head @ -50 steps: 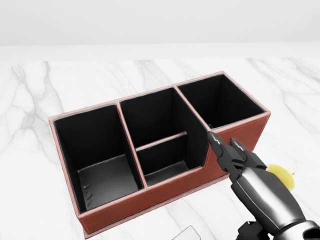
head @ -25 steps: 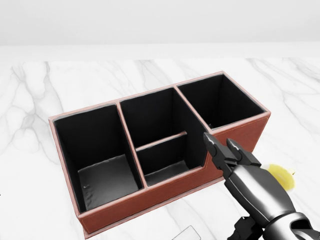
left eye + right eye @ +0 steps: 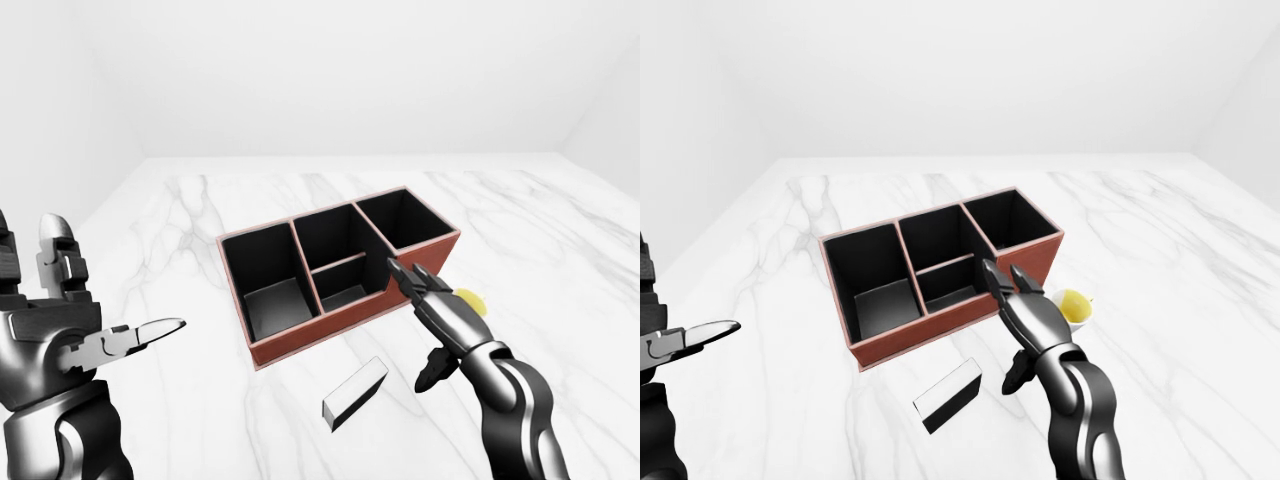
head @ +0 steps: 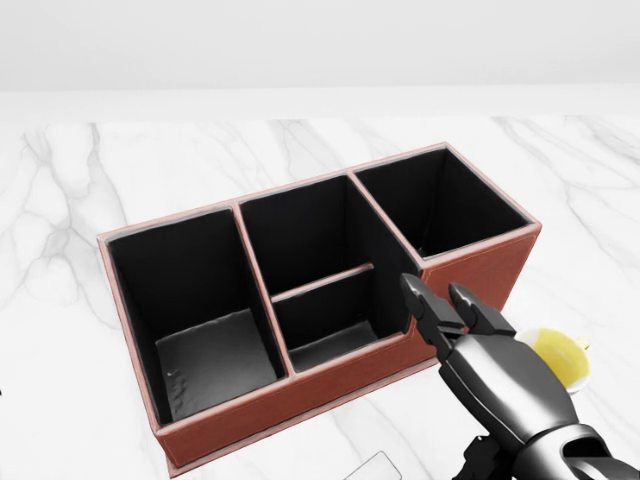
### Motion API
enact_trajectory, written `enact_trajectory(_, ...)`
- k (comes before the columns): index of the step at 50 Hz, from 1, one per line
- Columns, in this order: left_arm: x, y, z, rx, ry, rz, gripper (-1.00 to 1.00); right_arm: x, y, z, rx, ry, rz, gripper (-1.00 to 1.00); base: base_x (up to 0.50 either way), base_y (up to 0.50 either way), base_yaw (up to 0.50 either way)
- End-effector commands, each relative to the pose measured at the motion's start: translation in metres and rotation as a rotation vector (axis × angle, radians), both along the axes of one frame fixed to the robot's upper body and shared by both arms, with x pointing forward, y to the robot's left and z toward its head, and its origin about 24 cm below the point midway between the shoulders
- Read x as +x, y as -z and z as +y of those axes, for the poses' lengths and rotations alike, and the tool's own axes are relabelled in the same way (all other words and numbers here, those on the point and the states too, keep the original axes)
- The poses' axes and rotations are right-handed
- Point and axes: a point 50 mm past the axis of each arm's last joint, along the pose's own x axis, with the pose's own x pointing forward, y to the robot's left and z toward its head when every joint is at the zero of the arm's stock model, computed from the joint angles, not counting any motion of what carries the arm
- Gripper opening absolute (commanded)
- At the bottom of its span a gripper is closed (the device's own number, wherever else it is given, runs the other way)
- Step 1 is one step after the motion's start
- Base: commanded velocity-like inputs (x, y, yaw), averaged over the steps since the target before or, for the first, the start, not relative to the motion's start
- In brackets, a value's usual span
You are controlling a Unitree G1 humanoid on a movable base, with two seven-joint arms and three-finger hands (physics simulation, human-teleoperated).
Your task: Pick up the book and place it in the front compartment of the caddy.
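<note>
Left-eye view: the book (image 3: 355, 393) lies ungrasped on the tabletop (image 3: 560, 260) below the caddy (image 3: 335, 270); the open right hand (image 3: 425, 300) must be lowered to it.

— What is everything carried by?

— A white marble table (image 3: 560, 260) with grey veining, bounded by pale walls.

— What is laid on it?

— A reddish-brown caddy (image 3: 335, 262) with black-lined compartments is set at an angle near the middle. A book (image 3: 355, 392) with a dark cover and white page edges is laid flat on the near side, apart from the caddy. A yellow cup-like object (image 3: 1072, 305) is placed just right of the caddy.
</note>
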Motion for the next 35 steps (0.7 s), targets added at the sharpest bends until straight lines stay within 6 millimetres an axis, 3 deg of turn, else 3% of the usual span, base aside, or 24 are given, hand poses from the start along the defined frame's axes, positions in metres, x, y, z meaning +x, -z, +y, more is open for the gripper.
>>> enact_trajectory(1, -0.0003, -0.0006, 0.0003, 0.000, -0.001, -0.003, 1.00, -0.0011, -0.0035, 0.0025, -0.027, 0.003, -0.018, 1.00, 0.00, 0.00, 0.00)
enact_trajectory(35, -0.0015, 0.0014, 0.0010, -0.008, -0.002, 0.003, 1.00, 0.0032, -0.0036, 0.0101, -0.075, -0.004, -0.024, 1.00, 0.00, 0.00, 0.00)
